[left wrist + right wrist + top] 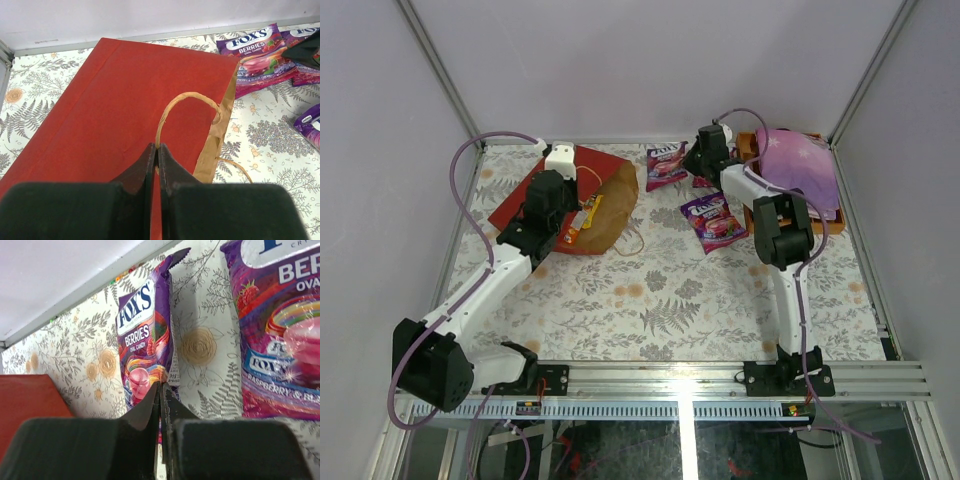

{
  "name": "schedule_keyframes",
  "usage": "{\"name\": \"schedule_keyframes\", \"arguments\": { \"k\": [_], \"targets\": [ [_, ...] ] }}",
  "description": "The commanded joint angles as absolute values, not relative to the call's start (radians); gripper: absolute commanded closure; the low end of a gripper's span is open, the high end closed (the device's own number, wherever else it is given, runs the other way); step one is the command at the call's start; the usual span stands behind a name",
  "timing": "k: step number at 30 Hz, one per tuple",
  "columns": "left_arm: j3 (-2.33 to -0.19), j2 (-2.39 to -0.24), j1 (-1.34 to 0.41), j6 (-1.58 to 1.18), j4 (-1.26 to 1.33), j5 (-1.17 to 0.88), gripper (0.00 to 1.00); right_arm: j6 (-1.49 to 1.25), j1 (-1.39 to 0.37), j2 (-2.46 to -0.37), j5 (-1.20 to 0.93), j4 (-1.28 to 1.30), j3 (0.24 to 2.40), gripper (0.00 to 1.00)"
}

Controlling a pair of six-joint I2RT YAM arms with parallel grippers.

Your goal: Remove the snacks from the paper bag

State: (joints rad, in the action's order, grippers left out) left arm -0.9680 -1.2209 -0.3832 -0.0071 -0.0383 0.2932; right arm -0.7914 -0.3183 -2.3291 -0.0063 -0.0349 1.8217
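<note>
We clamp our left gripper (156, 148) on the beige cord handle (191, 94) of the red paper bag (100, 110) near the far-left corner of the floral table (650, 300), and our right gripper (161, 385) on a glossy purple candy pouch (140, 330).

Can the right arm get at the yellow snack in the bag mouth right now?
Probably not yet. The right gripper is shut on a Fox's Berries pouch, and the left gripper, clamped on the cord handle of the paper bag, crowds the yellow snack.
</note>
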Motion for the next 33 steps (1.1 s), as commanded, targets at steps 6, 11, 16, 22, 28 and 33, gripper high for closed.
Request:
{"name": "schedule_keyframes", "arguments": {
  "k": [6, 11, 16, 22, 28, 33],
  "targets": [
    [-0.971, -1.229, -0.368, 0.018, -0.012, 0.293, 1.00, -0.860, -0.319, -2.482, 0.012, -0.019, 2.067, 1.00],
    [-0.965, -1.239, -0.362, 0.023, -0.004, 0.296, 1.00, -0.820, -0.317, -2.489, -0.034, 0.045, 2.153, 0.36],
    [-0.965, -1.245, -0.361, 0.015, -0.013, 0.282, 1.00, -0.696, -0.317, -2.200, 0.054, -0.025, 1.874, 0.12],
    [-0.953, -1.229, -0.352, -0.004, -0.006, 0.248, 1.00, -0.492, -0.320, -1.817, 0.113, -0.010, 1.386, 0.00],
    [-0.954, -1.226, -0.350, -0.033, -0.007, 0.201, 1.00, -0.332, -0.355, -1.634, 0.251, 0.120, 1.144, 0.01],
    [-0.960, -1.225, -0.351, -0.078, -0.012, 0.157, 1.00, -0.217, -0.426, -1.733, 0.284, 0.186, 1.176, 0.01]
  ]
}}
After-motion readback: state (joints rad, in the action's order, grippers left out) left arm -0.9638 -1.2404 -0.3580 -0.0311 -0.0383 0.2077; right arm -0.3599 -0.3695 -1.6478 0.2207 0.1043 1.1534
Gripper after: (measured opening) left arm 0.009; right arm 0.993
